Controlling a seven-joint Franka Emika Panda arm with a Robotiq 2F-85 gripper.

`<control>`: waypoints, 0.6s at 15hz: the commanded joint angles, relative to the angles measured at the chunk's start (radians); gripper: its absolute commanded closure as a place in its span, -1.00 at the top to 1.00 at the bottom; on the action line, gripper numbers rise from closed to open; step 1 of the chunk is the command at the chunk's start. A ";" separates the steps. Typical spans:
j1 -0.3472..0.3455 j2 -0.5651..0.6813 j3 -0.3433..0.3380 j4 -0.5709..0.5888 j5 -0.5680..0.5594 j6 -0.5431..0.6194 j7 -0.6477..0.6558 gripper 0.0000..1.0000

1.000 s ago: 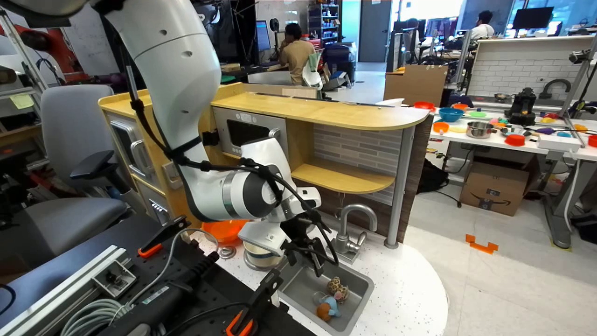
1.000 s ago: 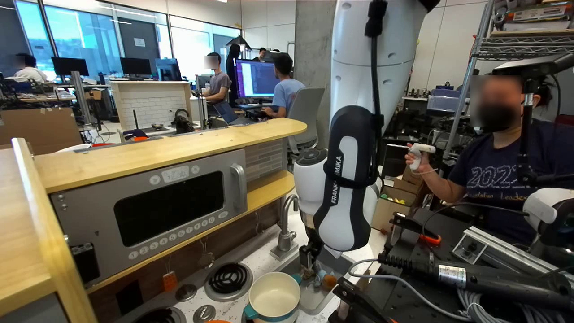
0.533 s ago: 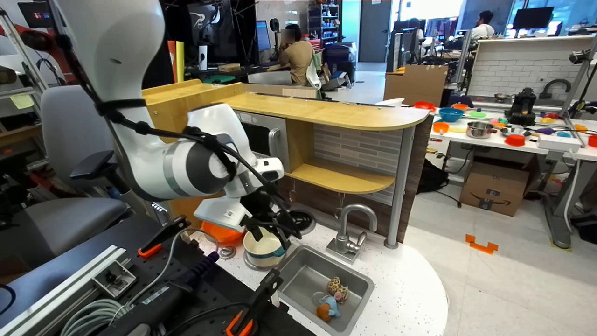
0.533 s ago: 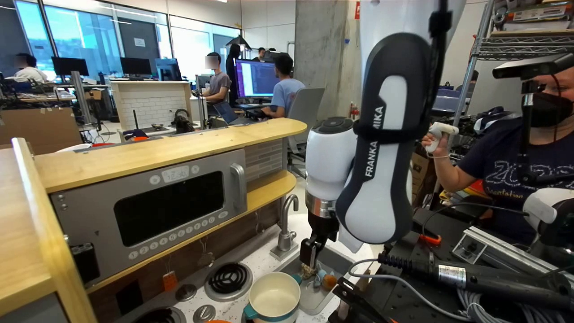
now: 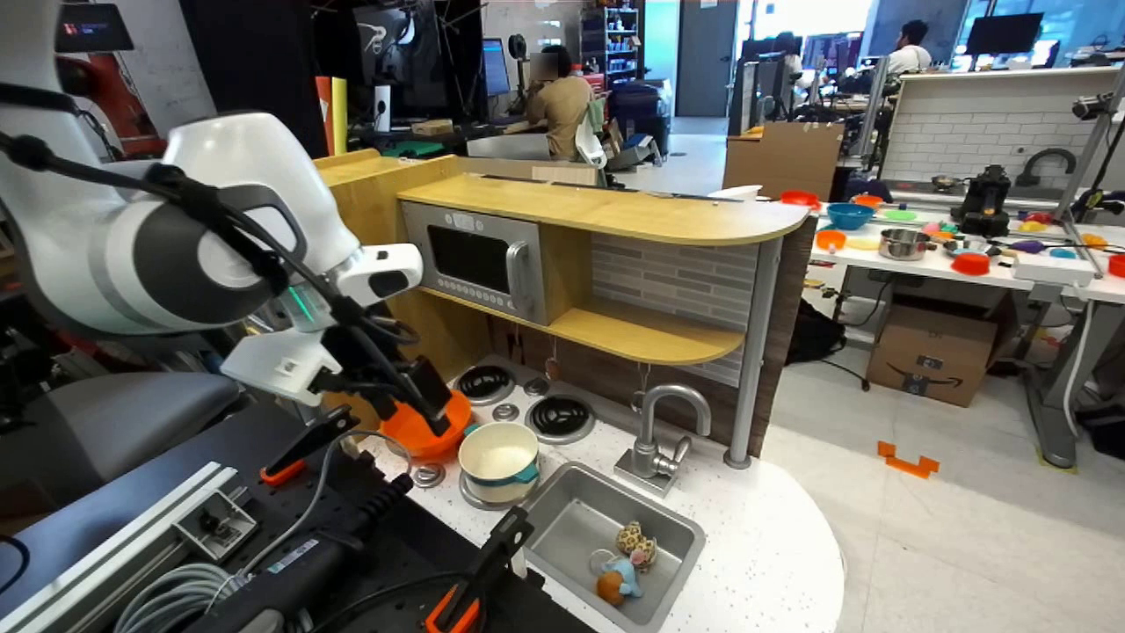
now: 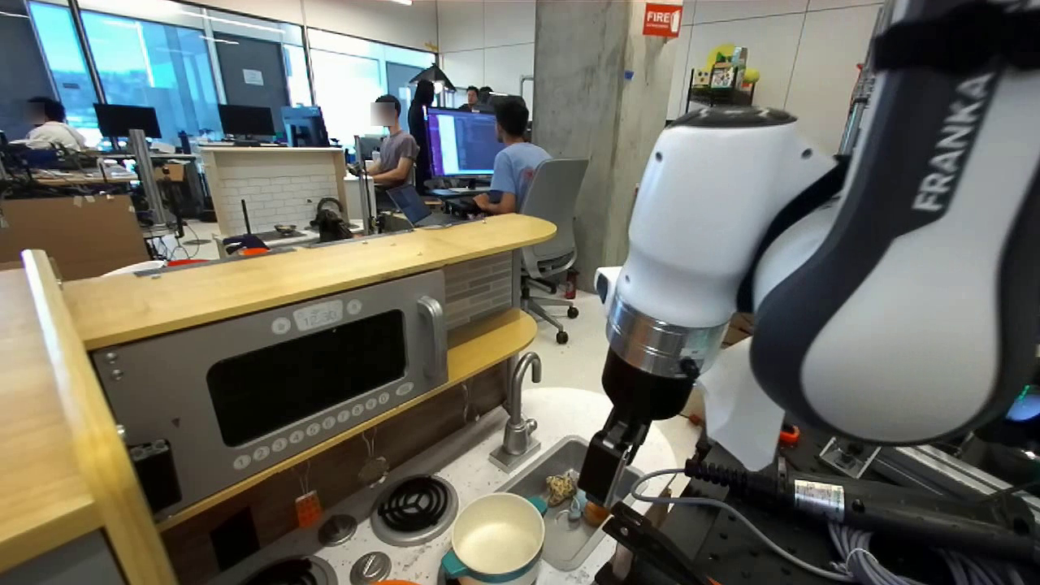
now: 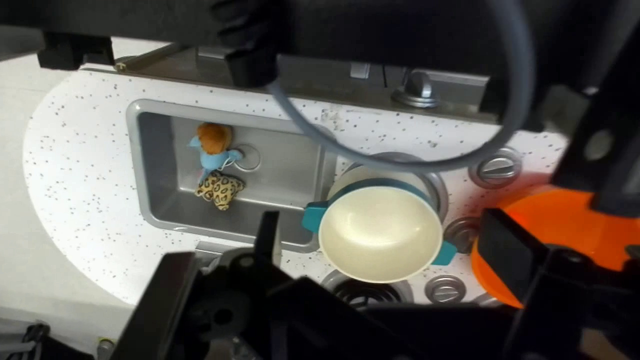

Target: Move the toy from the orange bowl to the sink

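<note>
The spotted toy [image 7: 220,190] and the blue toy [image 7: 212,157] were both seen lying on the floor of the sink [image 7: 290,172], and which of the two was meant could not be told. The spotted toy was yellow-tan and was covered in dark rings and dots, like a leopard. The blue toy was topped at one end by a round, orange-brown part, and a bit of white string was seen at its side. The two were set close together and seemed to be touching, at the end of the sink away from the cream pot [image 7: 375,240].

The gripper [image 7: 382,217] was held up in the air, with its black fingers [image 7: 505,250] spread wide and nothing gripped. In an exterior view, the arm [image 5: 158,255] was seen at the left edge, bent so that the gripper was slanted downward in front of the orange bowl [image 7: 567,215]. How near the bowl it was could not be told. In an exterior view, the wrist [image 6: 691,219] was leaned over, with the gripper hung below it. The pot was placed between the bowl and the sink.
</note>
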 commanded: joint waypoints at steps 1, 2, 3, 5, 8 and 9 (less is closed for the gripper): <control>0.087 -0.120 -0.027 -0.021 0.009 -0.093 0.003 1.00; 0.123 -0.139 -0.048 -0.019 0.010 -0.124 0.005 1.00; 0.146 -0.150 -0.059 -0.007 0.004 -0.168 0.008 1.00; 0.185 -0.177 -0.079 0.009 -0.006 -0.240 0.023 1.00; 0.231 -0.223 -0.102 0.013 -0.031 -0.332 0.028 1.00; 0.250 -0.232 -0.114 0.011 -0.040 -0.360 0.033 1.00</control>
